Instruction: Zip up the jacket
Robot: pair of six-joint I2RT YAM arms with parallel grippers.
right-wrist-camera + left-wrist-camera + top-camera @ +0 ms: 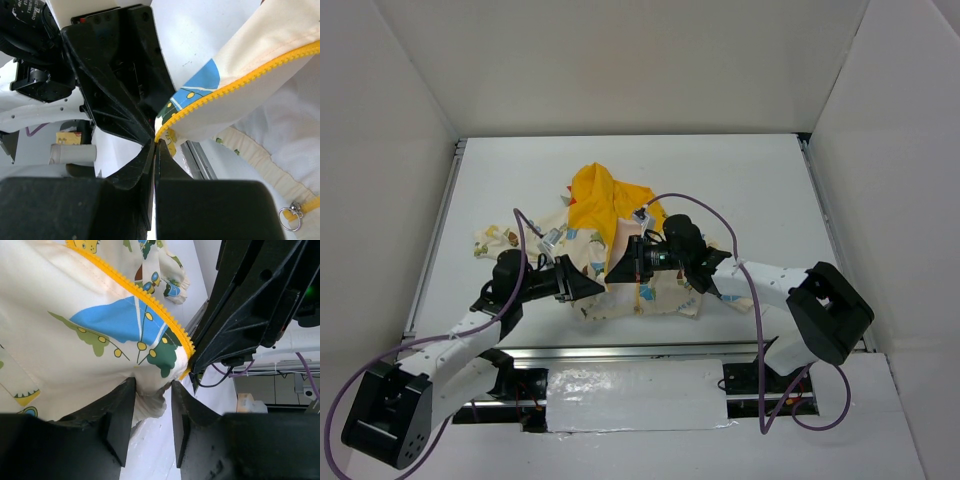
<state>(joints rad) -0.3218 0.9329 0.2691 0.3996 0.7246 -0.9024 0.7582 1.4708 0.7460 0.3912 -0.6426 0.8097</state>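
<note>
Jacket (620,255), light limp cloth, lies crumpled on the table (770,190). Left gripper (152,410): jaws pinch a hem fold just beside the zipper teeth (150,302). Right gripper (155,150): jaws pressed together at the teeth's lower end, seemingly nipping the tape, the firmer hold.

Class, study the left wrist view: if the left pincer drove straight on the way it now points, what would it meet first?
The jacket: its cream printed fabric already sits between the fingers of the left pincer and fills the line ahead. What lies behind the fabric is hidden.
</note>
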